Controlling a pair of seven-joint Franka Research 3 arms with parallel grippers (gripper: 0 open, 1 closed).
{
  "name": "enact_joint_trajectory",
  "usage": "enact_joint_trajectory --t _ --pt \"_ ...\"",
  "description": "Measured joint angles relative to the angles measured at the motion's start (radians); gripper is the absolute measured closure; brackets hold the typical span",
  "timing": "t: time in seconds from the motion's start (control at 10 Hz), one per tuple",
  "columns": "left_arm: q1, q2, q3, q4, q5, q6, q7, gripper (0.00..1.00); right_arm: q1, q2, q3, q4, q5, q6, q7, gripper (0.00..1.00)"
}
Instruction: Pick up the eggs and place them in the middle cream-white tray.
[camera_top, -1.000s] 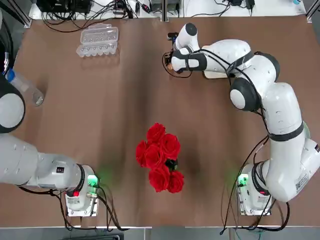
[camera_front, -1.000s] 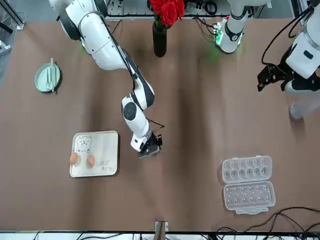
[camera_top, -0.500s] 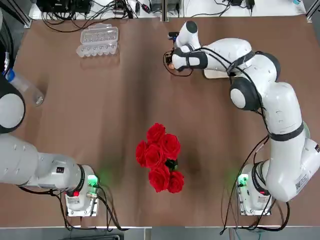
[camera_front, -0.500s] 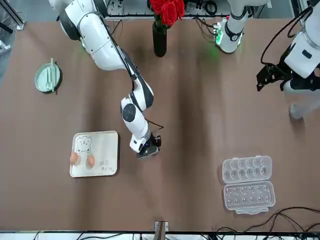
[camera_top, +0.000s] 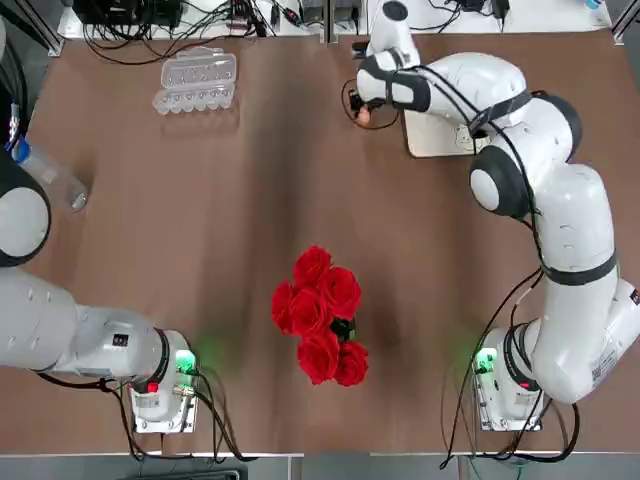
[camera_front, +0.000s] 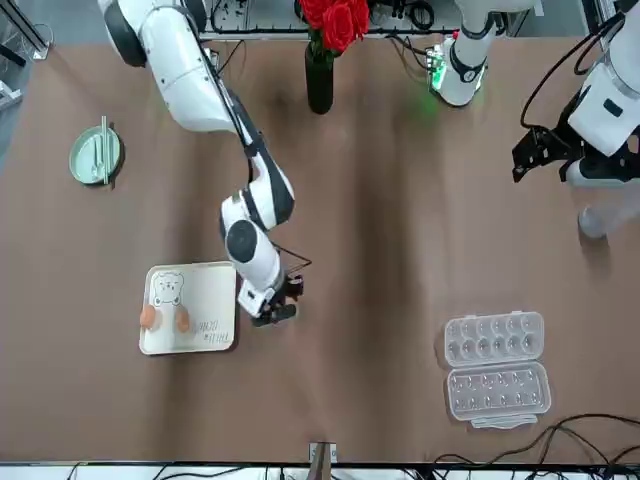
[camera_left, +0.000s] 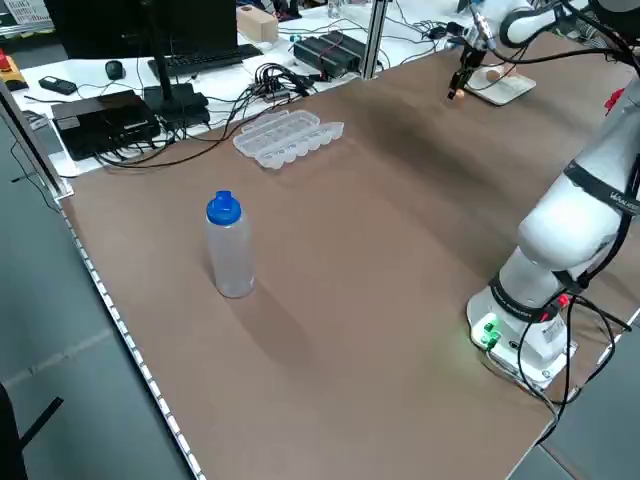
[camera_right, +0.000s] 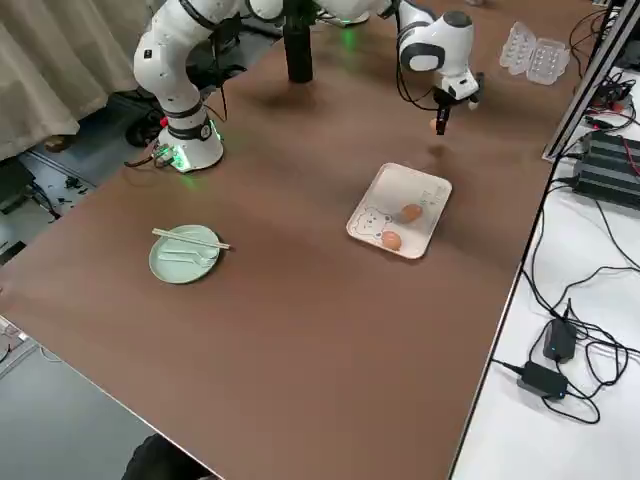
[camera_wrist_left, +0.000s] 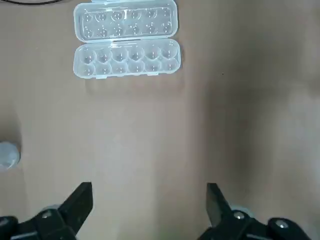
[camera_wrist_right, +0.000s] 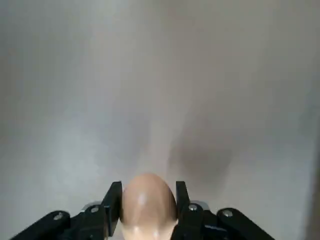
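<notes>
My right gripper (camera_front: 272, 312) is shut on an orange-brown egg (camera_wrist_right: 147, 207), which it holds above the table just beside the cream-white tray (camera_front: 205, 285). The top view shows that egg (camera_top: 364, 115) left of the tray's edge (camera_top: 430, 146). Two more eggs (camera_front: 148, 316) (camera_front: 182, 320) lie side by side on the tray under the bear drawing; in the right side view they are the eggs (camera_right: 411, 212) (camera_right: 391, 240). My left gripper (camera_wrist_left: 150, 200) hangs open and empty high over the table near the bottle.
An open clear egg carton (camera_top: 196, 80) lies at the far left. There is a blue-capped bottle (camera_left: 230, 245) at the left edge and a vase of red roses (camera_top: 320, 315) in the near middle. A green plate with chopsticks (camera_front: 96, 155) sits nearer than the tray.
My right gripper has risen with the egg and moved toward the tray's edge. The left arm has barely moved.
</notes>
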Motion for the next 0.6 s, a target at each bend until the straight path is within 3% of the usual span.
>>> enact_joint_trajectory --t 0.3,0.6 --pt "0.001 0.0 0.0 0.0 0.0 0.0 0.0 0.0 -0.068 -0.042 -0.047 -0.014 0.0 -0.129 -0.12 0.52" --pt "0.001 0.0 0.0 0.0 0.0 0.0 0.0 0.0 -0.152 -0.075 -0.049 -0.105 0.0 -0.115 -0.269 0.52"
